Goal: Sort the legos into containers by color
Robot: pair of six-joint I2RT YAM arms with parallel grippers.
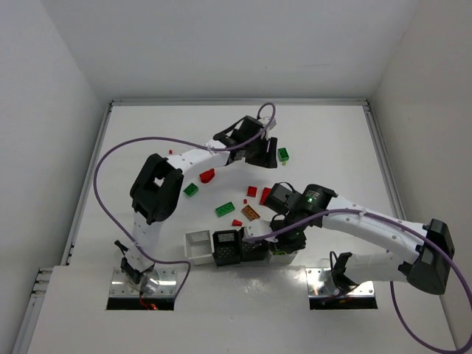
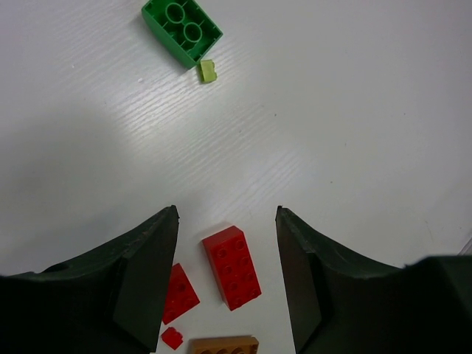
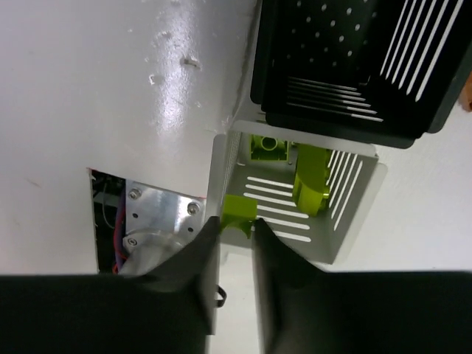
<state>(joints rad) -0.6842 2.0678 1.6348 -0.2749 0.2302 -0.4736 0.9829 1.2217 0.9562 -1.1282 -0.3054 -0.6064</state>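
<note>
- The right tool is at the bottom middle of its wrist view. Its two fingers are pinching a yellow-green brick.
- That brick hangs right at the near wall of a white bin in the middle of the view. Two more yellow-green pieces lie inside the bin.
- A black bin sits beside it in the upper right.
- The left tool is spread wide and holds nothing.
- A red brick lies flat on the desk, between the fingers at the bottom middle.
- A small red slope piece is just to its left. An orange-brown brick peeks in at the bottom edge.
- A green brick sits in the upper left of that view, with a tiny yellow-green bit just beside it.
- From above, the row of bins is at the bottom middle, and the right tool is over its right end.
- Loose red and green bricks are spread over the middle of the desk.
</note>
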